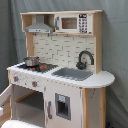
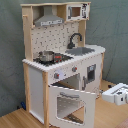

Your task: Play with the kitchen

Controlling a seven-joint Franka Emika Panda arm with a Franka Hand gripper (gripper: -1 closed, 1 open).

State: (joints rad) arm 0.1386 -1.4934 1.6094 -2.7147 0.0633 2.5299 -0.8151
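Observation:
The kitchen (image 1: 65, 55) (image 2: 60, 55) is a tall white and pale-wood toy standing before a grey curtain. Its oven door (image 2: 72, 104) hangs swung wide open, and in the first exterior view only the door's edge (image 1: 5, 96) shows at the left. A small metal pot (image 1: 31, 61) (image 2: 46, 56) sits on the hob beside a red ring (image 1: 44, 66) (image 2: 59, 58). The grey sink (image 1: 73, 74) (image 2: 80, 50) and black tap (image 1: 85, 59) (image 2: 74, 39) lie alongside. My white gripper (image 2: 118, 94) hovers at the second exterior view's right edge, apart from the open door.
A grey hood (image 1: 40, 26) (image 2: 49, 20) and a small microwave (image 1: 74, 23) (image 2: 76, 11) top the kitchen. Two knobs (image 1: 16, 78) (image 2: 56, 76) sit above the oven. A cupboard door with a dark panel (image 1: 63, 106) (image 2: 91, 73) is closed. The floor (image 2: 107, 117) is wood.

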